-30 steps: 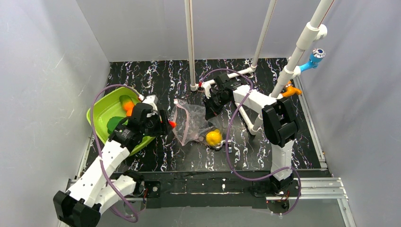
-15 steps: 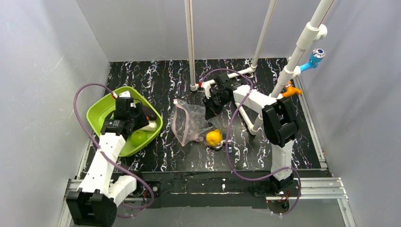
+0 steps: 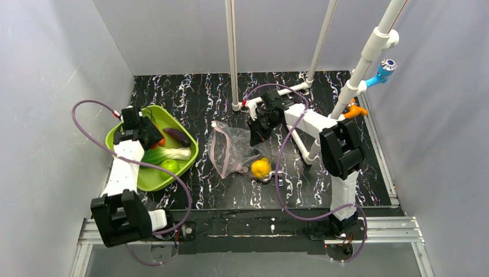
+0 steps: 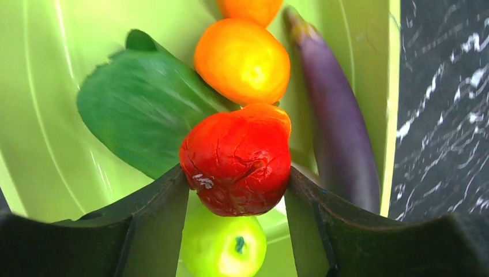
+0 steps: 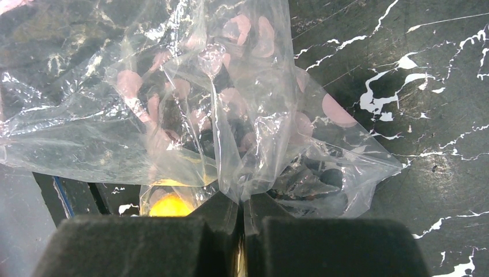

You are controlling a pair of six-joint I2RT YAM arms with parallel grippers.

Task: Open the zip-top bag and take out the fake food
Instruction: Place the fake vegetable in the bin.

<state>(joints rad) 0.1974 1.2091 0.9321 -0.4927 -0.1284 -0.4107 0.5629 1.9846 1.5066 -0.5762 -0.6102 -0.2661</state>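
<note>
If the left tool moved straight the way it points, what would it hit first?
Likely the orange plastic toy fruit in the lime-green plastic tray, just beyond the red toy piece the left tool holds; depth unclear.

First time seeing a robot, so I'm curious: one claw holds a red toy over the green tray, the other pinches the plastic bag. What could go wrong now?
1. The left gripper holds the red toy over a tray crowded with an orange and eggplant; dropped, it might bounce out.
2. The right gripper pinches only a thin fold of the bag, which could slip or tear.
3. Tugging the bag might send the lemon rolling.
</note>
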